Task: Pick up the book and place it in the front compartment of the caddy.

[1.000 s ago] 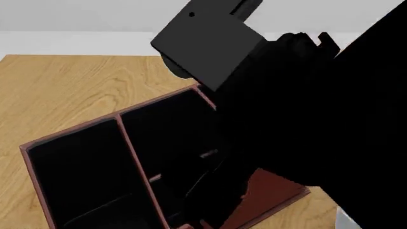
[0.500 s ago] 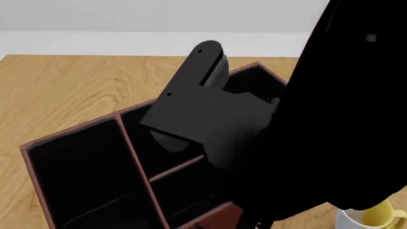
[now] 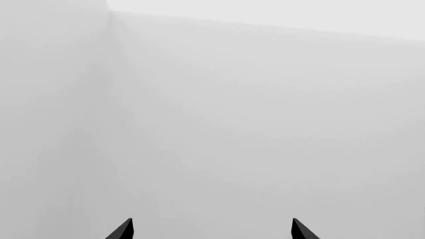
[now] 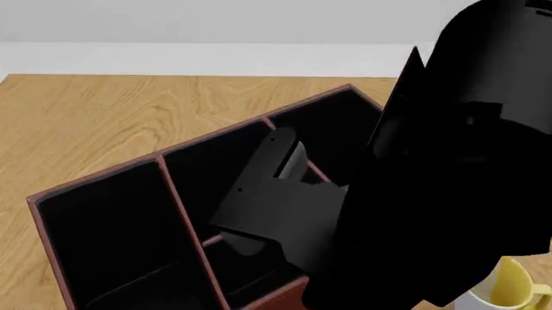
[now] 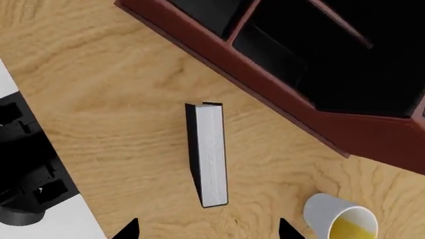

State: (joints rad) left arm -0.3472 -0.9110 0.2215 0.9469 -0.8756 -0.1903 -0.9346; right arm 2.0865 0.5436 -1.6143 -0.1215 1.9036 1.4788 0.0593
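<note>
Beside the caddy (image 5: 319, 107), your book (image 5: 209, 154) stands ungrasped on the table (image 5: 99, 99); the right gripper (image 5: 207, 230) hovers spread above it. Grasping and placing remain.

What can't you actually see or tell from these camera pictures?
- Head view: the right arm blocks the book and part of the caddy; the mug is cut off at the edge.
- Left wrist view: only the left gripper tips against blank grey.
- Right wrist view: the caddy runs off frame; the book shows no title.
</note>
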